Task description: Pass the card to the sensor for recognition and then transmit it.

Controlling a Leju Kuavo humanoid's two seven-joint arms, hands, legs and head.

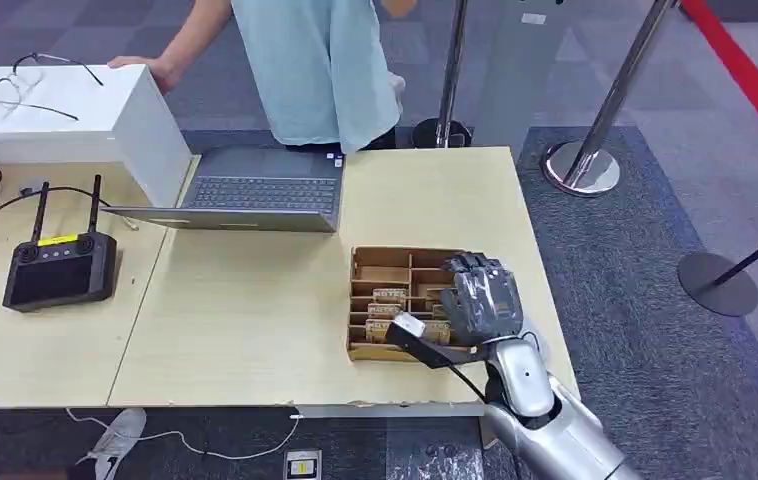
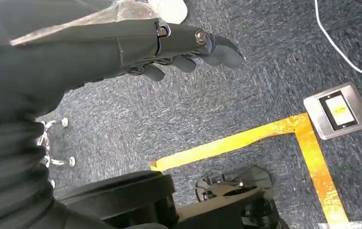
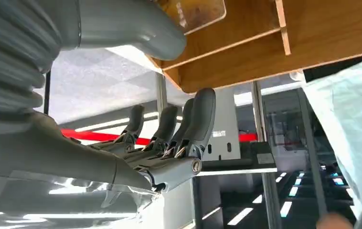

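The right hand hangs over the card box on the bench, fingers apart and holding nothing. The left hand hangs over the floor, fingers loosely curled, empty.

Far side of my desk, 12 o'clock: open laptop, a person standing behind it. At 10 o'clock, white box with glasses on top. Black controller at 9 o'clock. Stanchion base at 2 o'clock.

Head view looks down on the table; right wrist (seemingly upturned) shares the tray.
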